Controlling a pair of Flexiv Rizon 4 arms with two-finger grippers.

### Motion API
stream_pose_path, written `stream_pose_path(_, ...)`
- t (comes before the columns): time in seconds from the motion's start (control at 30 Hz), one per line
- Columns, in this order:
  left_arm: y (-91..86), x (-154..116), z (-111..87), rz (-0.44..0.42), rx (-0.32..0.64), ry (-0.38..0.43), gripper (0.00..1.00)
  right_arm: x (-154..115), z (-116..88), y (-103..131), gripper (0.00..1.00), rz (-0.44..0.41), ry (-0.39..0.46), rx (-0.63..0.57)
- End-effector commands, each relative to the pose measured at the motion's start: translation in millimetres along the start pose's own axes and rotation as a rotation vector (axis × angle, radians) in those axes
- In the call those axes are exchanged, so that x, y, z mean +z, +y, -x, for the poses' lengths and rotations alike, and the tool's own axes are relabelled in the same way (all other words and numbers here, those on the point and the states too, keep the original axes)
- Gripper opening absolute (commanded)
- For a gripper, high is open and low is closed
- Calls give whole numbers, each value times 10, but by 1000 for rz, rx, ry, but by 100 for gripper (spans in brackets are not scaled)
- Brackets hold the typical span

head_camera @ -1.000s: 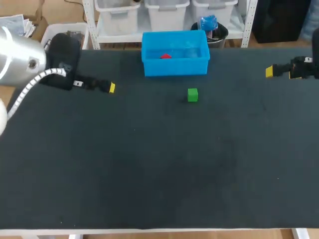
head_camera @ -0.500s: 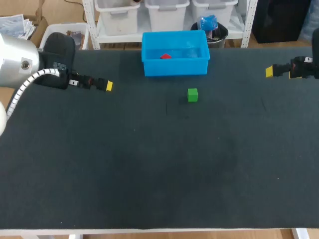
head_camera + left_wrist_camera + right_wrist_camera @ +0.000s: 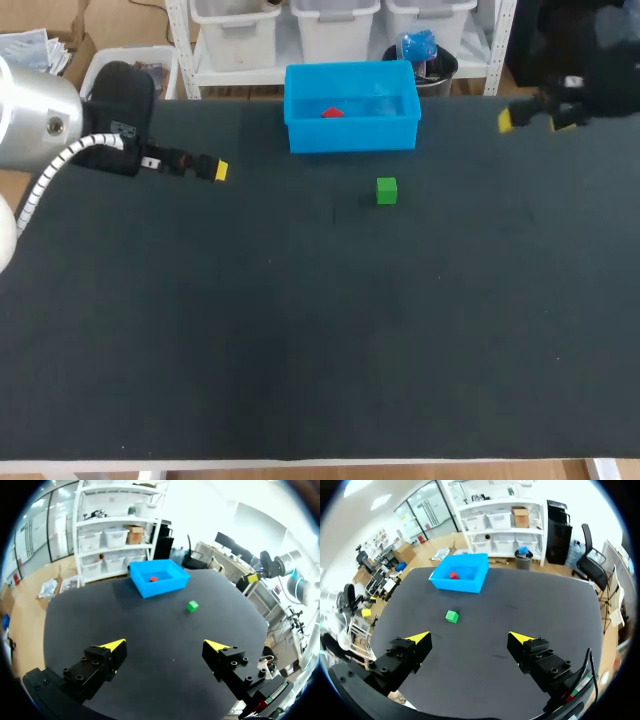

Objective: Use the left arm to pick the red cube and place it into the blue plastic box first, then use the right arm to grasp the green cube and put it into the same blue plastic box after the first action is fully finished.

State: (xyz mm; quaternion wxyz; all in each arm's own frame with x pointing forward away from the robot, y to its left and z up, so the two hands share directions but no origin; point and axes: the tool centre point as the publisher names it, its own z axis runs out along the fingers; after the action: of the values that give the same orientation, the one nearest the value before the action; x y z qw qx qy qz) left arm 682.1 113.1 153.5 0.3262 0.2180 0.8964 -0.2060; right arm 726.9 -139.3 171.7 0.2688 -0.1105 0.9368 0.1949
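At the table's far right, overhead, the right gripper (image 3: 505, 121) is being carried left and farther than a second ago. The left gripper (image 3: 221, 172) is being kept almost unmoved at the left. The red cube (image 3: 332, 112) is lying in the blue plastic box (image 3: 350, 138), so the second step is judged to be starting.

Left wrist: fingers are being held wide apart, empty.

Right wrist: fingers are being held wide apart, empty. The green cube (image 3: 451, 616) is lying well ahead, slightly left of their gap, near the box.

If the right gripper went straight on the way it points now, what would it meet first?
Probably bare table, a little beside the green cube; the right gripper is open and depth is unclear.
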Motion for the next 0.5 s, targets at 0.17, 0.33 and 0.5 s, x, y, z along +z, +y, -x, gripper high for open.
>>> stream_pose_path(0.17,15,3,0,-6,2,-2,100,209,86,285,100,-156,29,46)
stream_pose_path(0.33,15,3,0,-6,2,-2,100,209,86,285,100,-156,29,46)
stream_pose_path(0.5,15,3,0,-6,2,-2,100,209,86,285,100,-156,29,46)
